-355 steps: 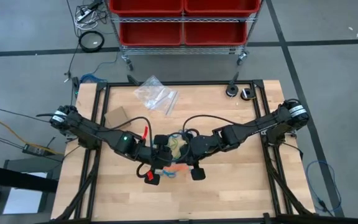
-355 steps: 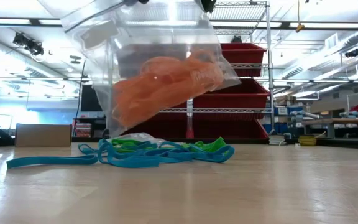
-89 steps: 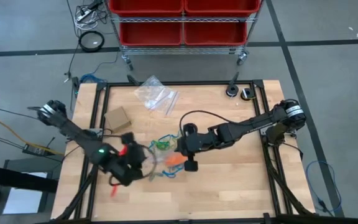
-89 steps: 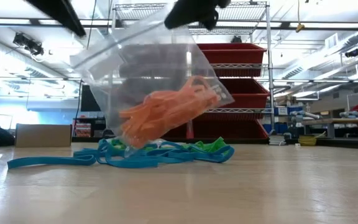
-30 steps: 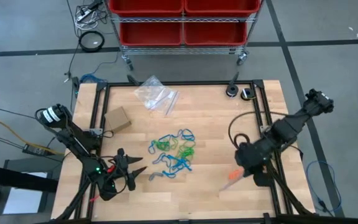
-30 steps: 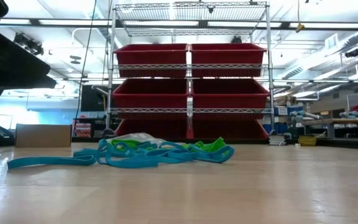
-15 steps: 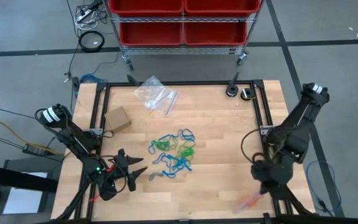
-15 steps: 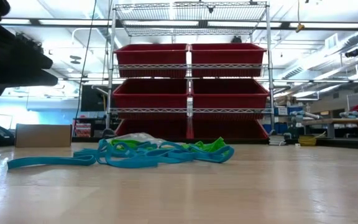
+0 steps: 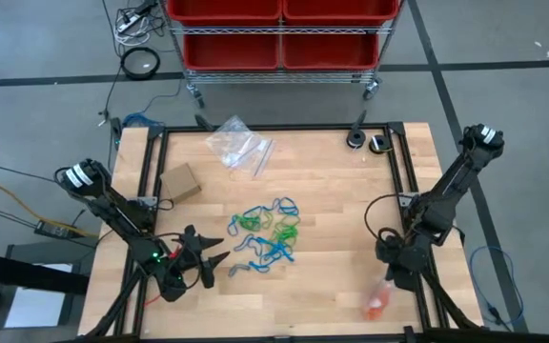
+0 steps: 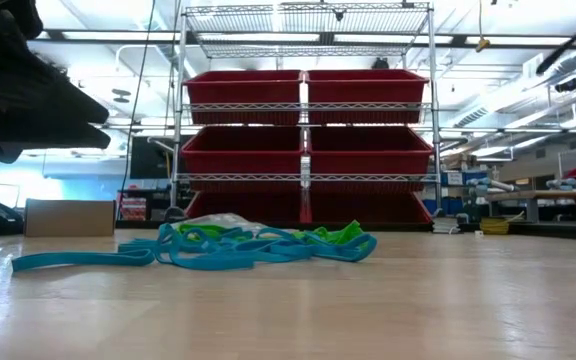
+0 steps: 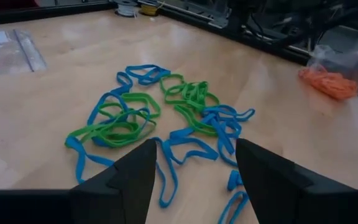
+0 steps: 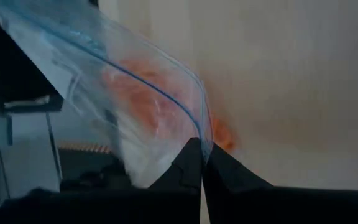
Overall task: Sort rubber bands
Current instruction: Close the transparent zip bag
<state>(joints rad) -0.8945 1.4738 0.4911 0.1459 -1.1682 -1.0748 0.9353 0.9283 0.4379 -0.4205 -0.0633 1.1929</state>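
Note:
Blue and green rubber bands (image 9: 266, 232) lie tangled mid-table, also seen in the left wrist view (image 11: 160, 118) and the low view (image 10: 203, 247). Orange rubber bands (image 9: 377, 303) sit inside a clear plastic bag (image 11: 339, 67) near the table's near right corner. My right gripper (image 9: 390, 283) is shut on that bag (image 12: 142, 106). My left gripper (image 9: 213, 261) hovers open near the near left of the pile, its fingers (image 11: 138, 171) pointing toward the bands and touching nothing. In the low view it shows dark at the upper left (image 10: 38, 95). My right gripper pinches the clear bag's top edge (image 12: 199, 118), by its blue zip line, between its two shut fingers, which slant downward. The bag hangs away from the fingertips with the orange bands bunched in its lower part (image 12: 157, 99). Whether that end rests on the table, I cannot tell.
Spare clear bags (image 9: 241, 144) lie at the far middle, a small cardboard box (image 9: 181, 181) at the left. Two small round items (image 9: 366, 141) stand at the far right. Black frame rails (image 9: 151, 191) run along both table sides. Red bins (image 10: 308, 150) stand beyond.
My right gripper has carried the bag of orange bands from the table's middle toward the near right corner and down, staying shut on it while rolling its wrist. The bag is now low beside the right rail. The blue and green pile has kept still.

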